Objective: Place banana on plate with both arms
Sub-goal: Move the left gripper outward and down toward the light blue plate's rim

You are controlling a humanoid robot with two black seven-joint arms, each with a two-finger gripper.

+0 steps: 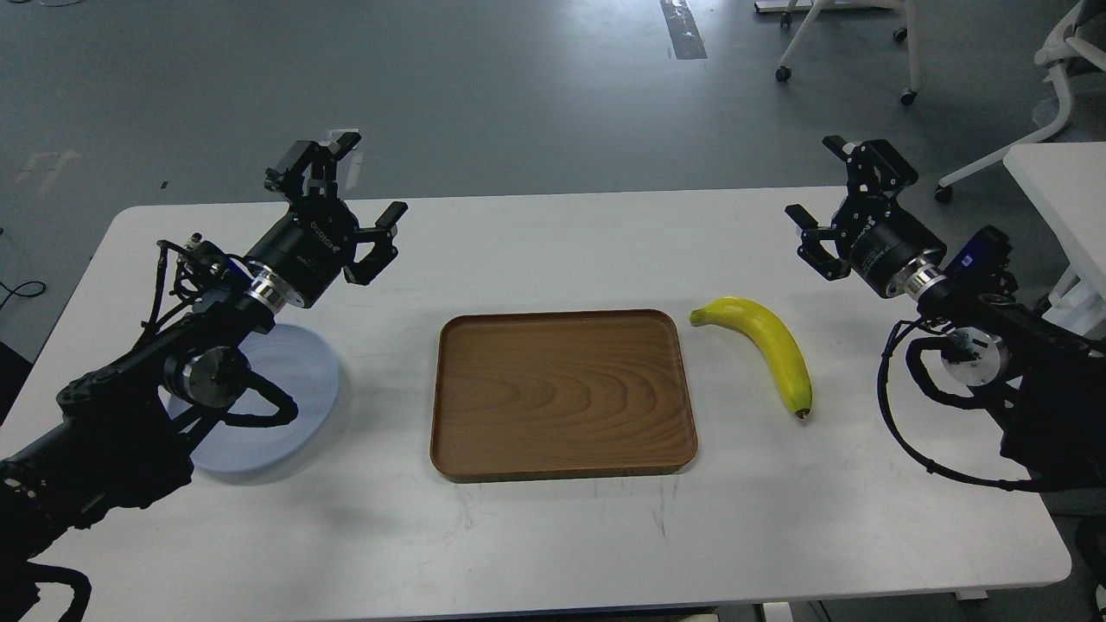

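Observation:
The yellow banana [772, 350] lies on the white table, just right of the wooden tray, stem toward the tray and dark tip toward me. The pale blue plate [298, 380] sits at the left, partly hidden under my left arm. My left gripper [373, 177] hangs open above the table behind the plate, holding nothing. Over at the right, my right gripper [816, 181] is open too and empty, raised behind and to the right of the banana.
A rectangular brown wooden tray [562, 396] fills the table's middle between plate and banana. The white table [553, 242] ends at a grey floor behind. Wheeled chair legs [842, 52] and another white table [1063, 186] stand at the back right.

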